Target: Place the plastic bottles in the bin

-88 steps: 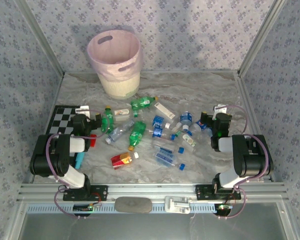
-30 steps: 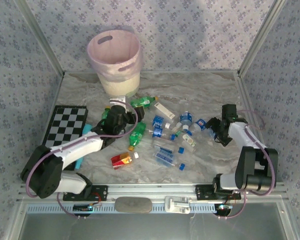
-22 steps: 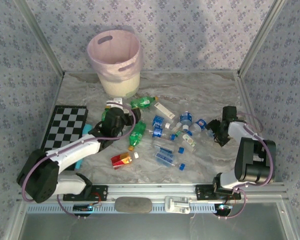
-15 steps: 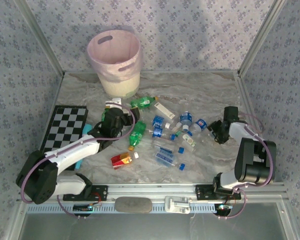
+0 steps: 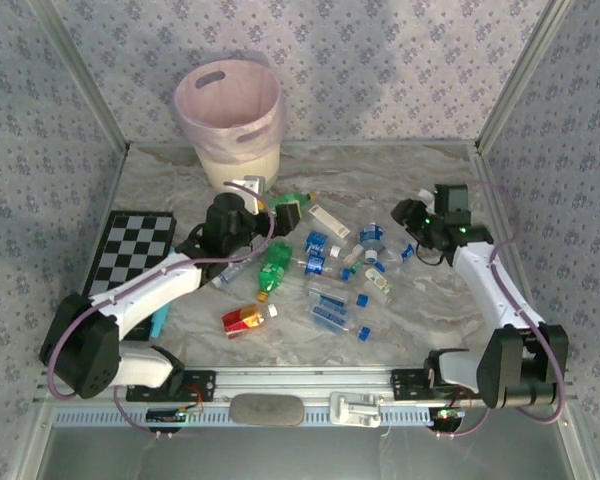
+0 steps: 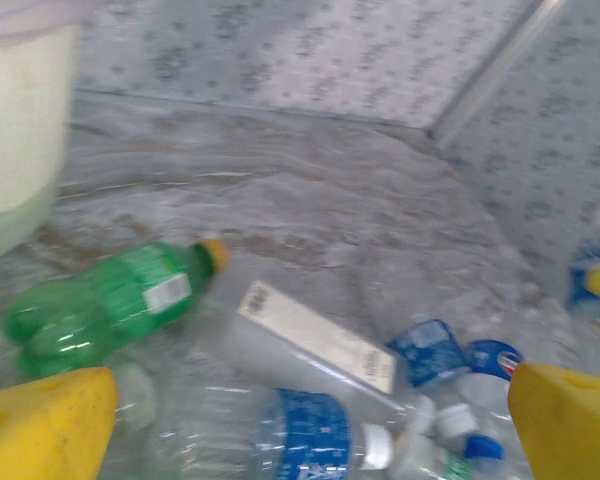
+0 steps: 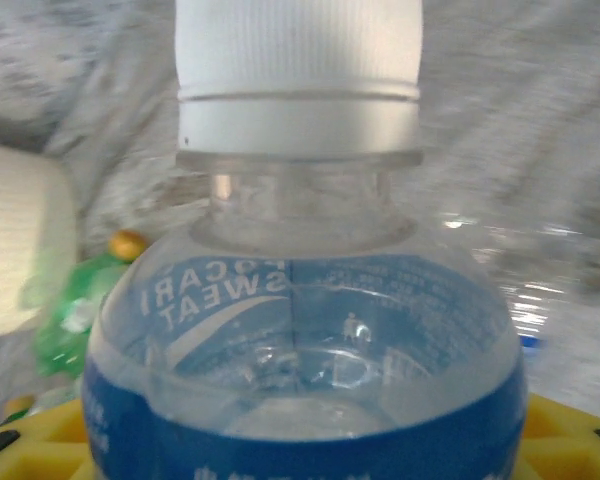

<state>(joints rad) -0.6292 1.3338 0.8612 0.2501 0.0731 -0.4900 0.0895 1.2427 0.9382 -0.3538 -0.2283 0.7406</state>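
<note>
Several plastic bottles lie scattered mid-table: a green one (image 5: 273,268), a red-and-yellow one (image 5: 242,318) and clear blue-labelled ones (image 5: 330,308). The pale pink bin (image 5: 242,160) stands at the back left. My left gripper (image 5: 281,217) hovers open just in front of the bin. Its yellow fingertips (image 6: 42,425) straddle a clear blue-labelled bottle (image 6: 280,432), with a green orange-capped bottle (image 6: 105,302) just beyond. My right gripper (image 5: 412,214) is raised at the right, shut on a clear blue-labelled bottle with a white cap (image 7: 300,330).
A checkerboard mat (image 5: 130,255) lies at the left, with a thin cyan stick (image 5: 160,322) by its near corner. Patterned walls and metal posts close in the table on three sides. The bin's cream wall (image 6: 15,140) stands close at the left wrist view's upper left.
My right gripper closed on the blue-labelled bottle, lifted it and swung up and to the left. My left arm reached further toward the green bottle beside the bin, still open.
</note>
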